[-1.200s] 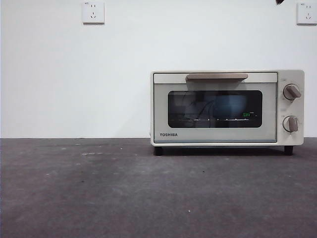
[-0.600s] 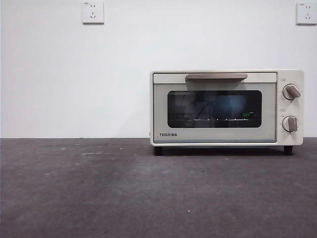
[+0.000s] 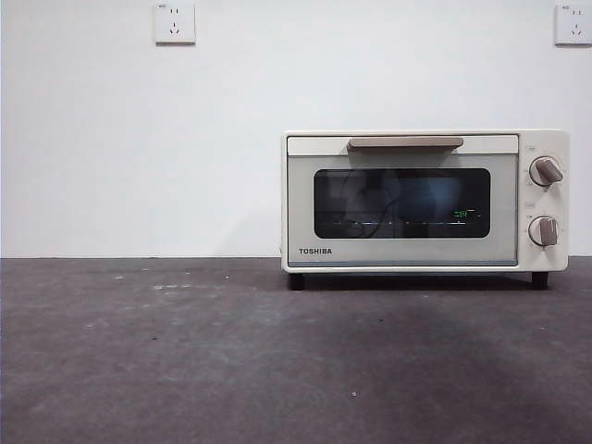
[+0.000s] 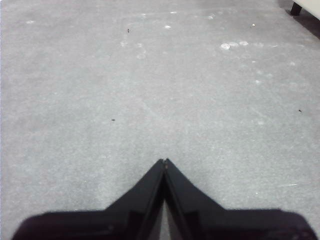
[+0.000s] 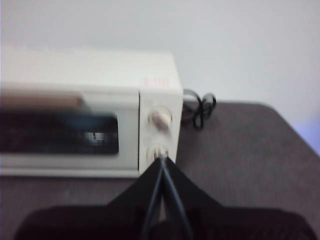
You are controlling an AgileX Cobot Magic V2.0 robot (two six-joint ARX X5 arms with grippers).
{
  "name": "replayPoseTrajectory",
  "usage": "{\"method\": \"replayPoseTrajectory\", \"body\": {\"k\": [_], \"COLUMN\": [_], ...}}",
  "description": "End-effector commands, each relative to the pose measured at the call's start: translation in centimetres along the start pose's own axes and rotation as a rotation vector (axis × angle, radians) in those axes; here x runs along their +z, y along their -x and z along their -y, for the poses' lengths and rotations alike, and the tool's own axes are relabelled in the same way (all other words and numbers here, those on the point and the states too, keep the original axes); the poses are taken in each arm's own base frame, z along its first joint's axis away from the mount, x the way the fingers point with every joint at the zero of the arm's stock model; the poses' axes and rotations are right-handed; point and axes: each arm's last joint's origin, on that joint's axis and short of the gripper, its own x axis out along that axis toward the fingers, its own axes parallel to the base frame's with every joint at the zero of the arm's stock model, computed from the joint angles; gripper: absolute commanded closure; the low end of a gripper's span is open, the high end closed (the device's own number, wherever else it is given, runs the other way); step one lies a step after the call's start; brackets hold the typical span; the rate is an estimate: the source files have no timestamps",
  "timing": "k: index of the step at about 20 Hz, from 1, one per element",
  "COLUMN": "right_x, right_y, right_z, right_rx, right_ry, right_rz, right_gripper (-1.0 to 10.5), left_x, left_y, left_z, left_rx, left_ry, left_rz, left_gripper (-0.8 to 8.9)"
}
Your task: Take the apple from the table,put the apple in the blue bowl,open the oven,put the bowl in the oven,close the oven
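White wall, bare grey desk (image 3: pixel 185 351); oven (image 3: pixel 424 202) door shut, something blue behind the glass. Left gripper (image 4: pixel 164 162) and right gripper (image 5: pixel 162 161) hover, jaws pressed together, empty; retreat clear of the handle (image 3: pixel 405 142)

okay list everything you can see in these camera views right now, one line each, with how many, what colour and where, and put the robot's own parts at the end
oven: one, cream-white, door shut, standing on the table at the right of the front view, against the wall
oven knobs: two, grey, one above the other on the oven's right side
oven handle: one, tan bar, across the top of the door
blue shape: one, dim behind the dark glass, too murky to identify
table: one, dark grey, speckled
wall sockets: two, white, high on the wall
cable: one, black, coiled behind the oven
left gripper: one, black, jaws shut, over bare table
right gripper: one, black, jaws shut, facing the oven's knob side
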Motion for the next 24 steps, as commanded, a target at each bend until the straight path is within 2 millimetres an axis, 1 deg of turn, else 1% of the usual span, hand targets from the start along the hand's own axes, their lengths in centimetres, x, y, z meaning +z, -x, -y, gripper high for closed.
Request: {"method": "replayPoseTrajectory", "body": {"k": [1,5,9,11,15,17,24], "right_x": [-3.0,-7.2,-9.9,-11.1,-12.0,-12.1,-12.0], "right_y": [0.7,1.7,2.1,2.1,2.6,2.6,2.6], "right_z": [-0.2,-0.5,-0.6,-0.5,-0.4,-0.3,-0.2], "right_rx": [-0.010,-0.014,-0.034,-0.051,-0.065,-0.078,-0.075], "right_ry": [0.002,0.000,-0.090,-0.133,-0.085,-0.053,-0.062], "right_rz": [0.015,0.016,0.039,0.008,-0.071,-0.075,-0.072], "right_gripper": [9.5,9.5,9.5,9.5,9.5,9.5,9.5], "left_x": [-0.2,-0.2,-0.2,-0.2,-0.2,-0.2,-0.2], "left_y": [-0.1,-0.1,-0.1,-0.1,-0.1,-0.1,-0.1], "left_z": [0.0,0.0,0.0,0.0,0.0,0.0,0.0], "left_rx": [0.004,0.004,0.004,0.004,0.004,0.004,0.004], "left_ry": [0.008,0.008,0.008,0.008,0.008,0.008,0.008], "left_rz": [0.000,0.000,0.000,0.000,0.000,0.000,0.000], "left_gripper": [8.17,8.17,8.17,8.17,8.17,8.17,8.17]}}
